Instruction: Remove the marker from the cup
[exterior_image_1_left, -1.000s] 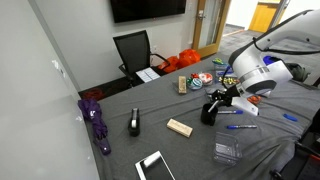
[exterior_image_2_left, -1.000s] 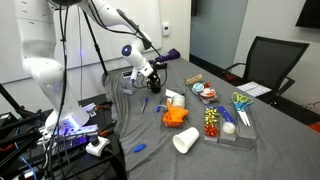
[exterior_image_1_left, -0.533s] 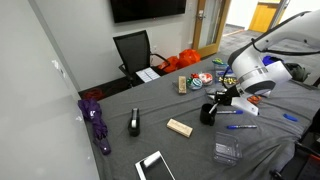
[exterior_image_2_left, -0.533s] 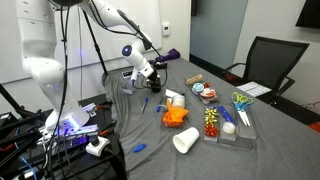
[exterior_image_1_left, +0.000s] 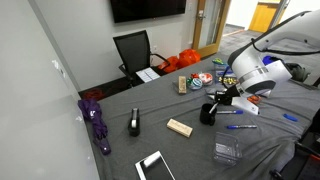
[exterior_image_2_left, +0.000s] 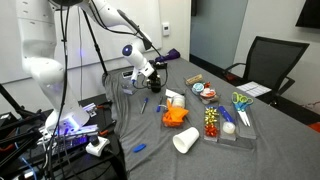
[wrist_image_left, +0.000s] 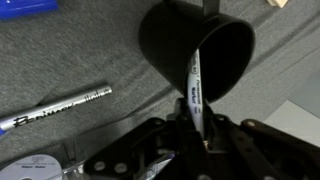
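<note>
In the wrist view the gripper (wrist_image_left: 195, 140) sits nearest, its jaws narrowed onto the lower end of the marker (wrist_image_left: 194, 85), a white barrel with dark print. The marker's upper part reaches over the rim into the mouth of the black cup (wrist_image_left: 165, 45), which rests on the grey cloth (wrist_image_left: 90, 60). Left of the cup, 1 more pen (wrist_image_left: 60, 108) lies flat on the cloth, apart from it. Farther off, a blue item (wrist_image_left: 25, 8) shows at the top edge. In an exterior view the cup (exterior_image_1_left: 208, 113) sits just below the gripper (exterior_image_1_left: 222, 100), with a wooden block (exterior_image_1_left: 179, 127) near it on the cloth.
</note>
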